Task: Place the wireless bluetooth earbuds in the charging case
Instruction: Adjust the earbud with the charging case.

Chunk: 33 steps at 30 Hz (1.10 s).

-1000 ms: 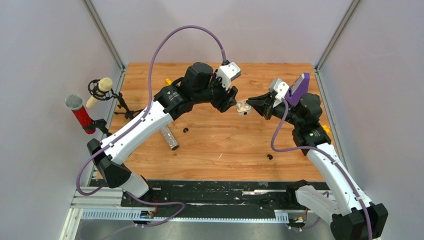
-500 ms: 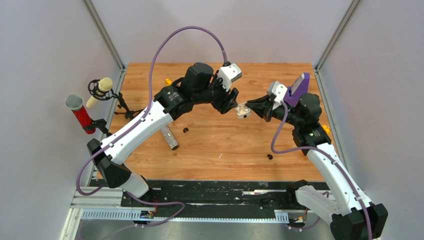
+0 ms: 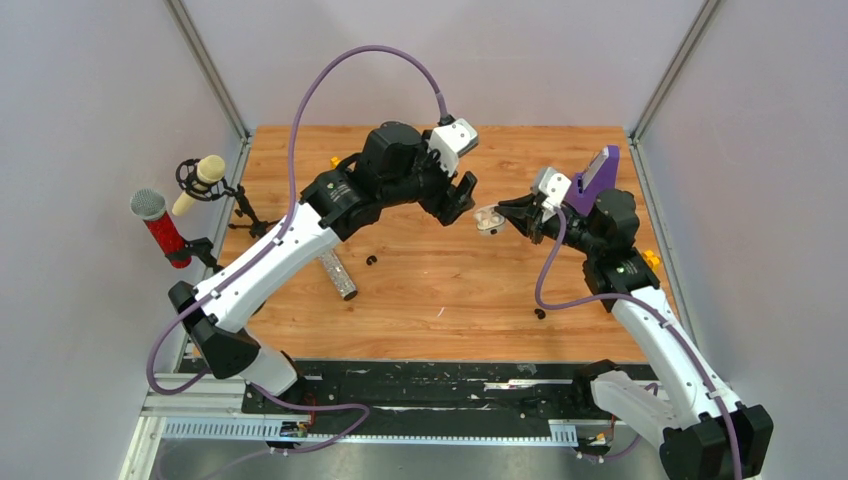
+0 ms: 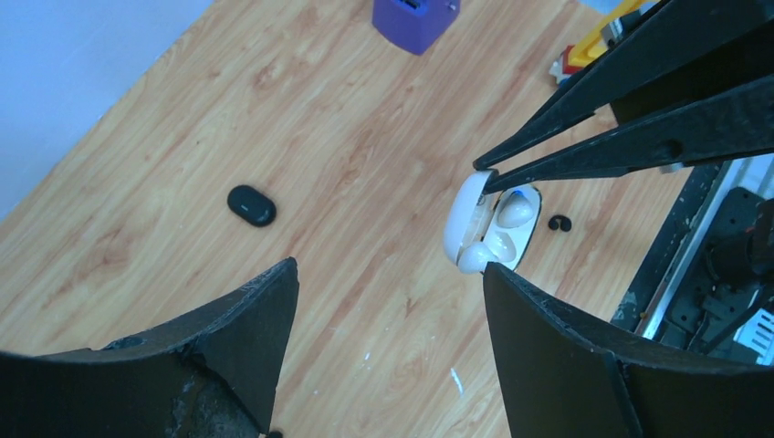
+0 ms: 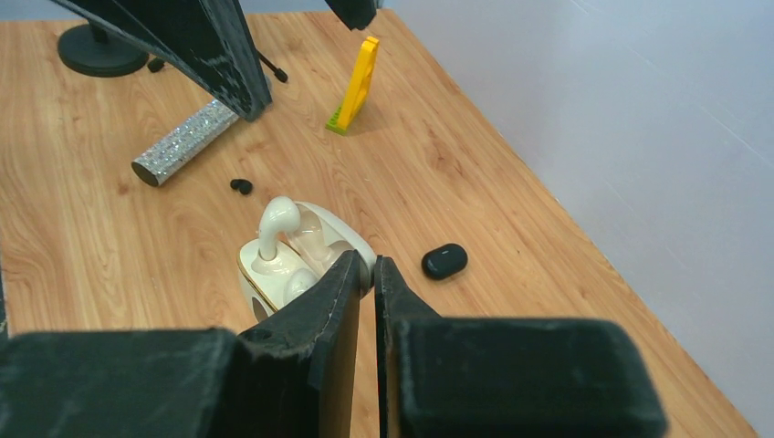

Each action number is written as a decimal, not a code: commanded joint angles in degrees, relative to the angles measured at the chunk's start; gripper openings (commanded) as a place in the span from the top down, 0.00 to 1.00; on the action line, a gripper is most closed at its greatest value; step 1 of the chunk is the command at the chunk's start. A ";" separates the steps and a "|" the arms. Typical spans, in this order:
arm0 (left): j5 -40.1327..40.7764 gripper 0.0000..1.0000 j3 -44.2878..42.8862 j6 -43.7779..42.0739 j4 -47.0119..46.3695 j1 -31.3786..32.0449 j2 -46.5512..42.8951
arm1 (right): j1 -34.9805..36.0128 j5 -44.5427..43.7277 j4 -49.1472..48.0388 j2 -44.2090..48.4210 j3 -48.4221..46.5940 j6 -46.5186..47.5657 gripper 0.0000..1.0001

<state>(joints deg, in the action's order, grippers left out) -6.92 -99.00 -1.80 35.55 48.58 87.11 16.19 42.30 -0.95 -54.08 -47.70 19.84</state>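
Note:
My right gripper is shut on the lid edge of the open white charging case, holding it above the table. In the case one white earbud stands with its stem sticking up, and a second white earbud sits beside it. My left gripper is open and empty, just left of the charging case and apart from it. From above, the left gripper faces the charging case. Two black earbuds lie on the wood. A shut black case lies near the back.
A glittery silver cylinder lies left of centre. Two microphones on stands occupy the left edge. A yellow piece stands near the back wall, and a purple block sits by the right arm. Walls enclose three sides of the table.
My left gripper's jaws have widened and drawn back a little from the charging case, which they were touching before. The right gripper still holds the case, shifted slightly.

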 commanded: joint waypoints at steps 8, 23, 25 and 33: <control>-6.39 0.33 0.91 8.21 -2.07 0.81 1.05 | -0.28 -2.82 -0.16 1.01 -0.46 6.49 1.00; -7.42 0.48 -2.36 12.29 -2.15 1.63 6.48 | -0.25 -1.54 0.39 1.61 -0.46 7.05 1.00; -7.41 0.49 -2.46 12.34 -2.10 1.69 6.69 | -0.24 -1.44 0.38 1.55 -0.40 7.05 1.00; -8.03 0.52 -2.77 12.26 -1.89 1.69 6.61 | -0.23 -1.61 0.33 1.43 -0.26 7.21 1.00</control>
<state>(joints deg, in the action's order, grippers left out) -13.74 -99.09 9.98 34.92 49.95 94.11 16.19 39.62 0.64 -53.78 -47.62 26.06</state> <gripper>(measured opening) 0.487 0.109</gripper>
